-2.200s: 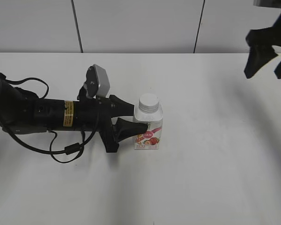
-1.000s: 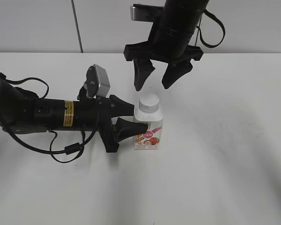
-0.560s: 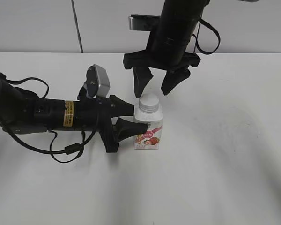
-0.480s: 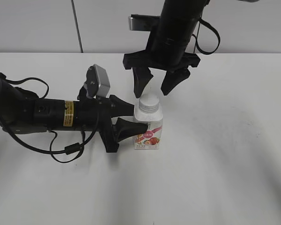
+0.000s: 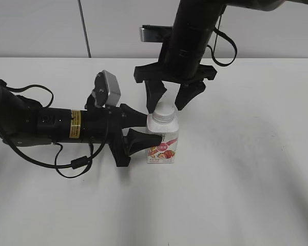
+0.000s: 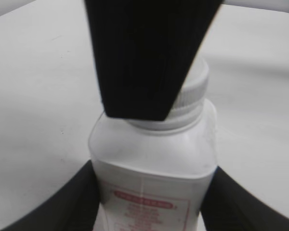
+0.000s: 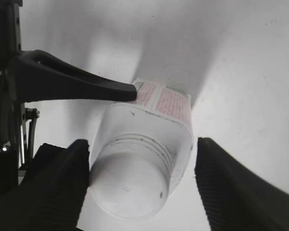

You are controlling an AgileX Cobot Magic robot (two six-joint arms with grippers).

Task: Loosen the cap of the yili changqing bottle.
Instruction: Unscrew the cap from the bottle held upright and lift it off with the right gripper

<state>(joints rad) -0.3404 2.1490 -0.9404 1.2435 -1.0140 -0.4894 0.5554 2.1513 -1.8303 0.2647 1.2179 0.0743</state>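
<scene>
With the left gripper [image 5: 141, 129] clamping the small white squarish plastic bottle [image 5: 162, 143] upright on the white tabletop [image 5: 246, 179], the right gripper [image 5: 168, 99] has descended, open, straddling its ribbed white screw cap [image 5: 163, 112], ready to close and twist.

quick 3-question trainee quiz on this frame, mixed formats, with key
1. True or false: the left gripper is clamped on the body of the yili changqing bottle.
2. Multiple choice: the right gripper is (A) shut on the cap, (B) open with a finger on each side of the cap, (C) resting on the table.
3. Fill in: the cap sits ____ the bottle's neck.

Key: 1 true. 2 B; the right wrist view shows a gap on at least one side of the cap. 3 on; the bottle stands upright on the white table.
</scene>
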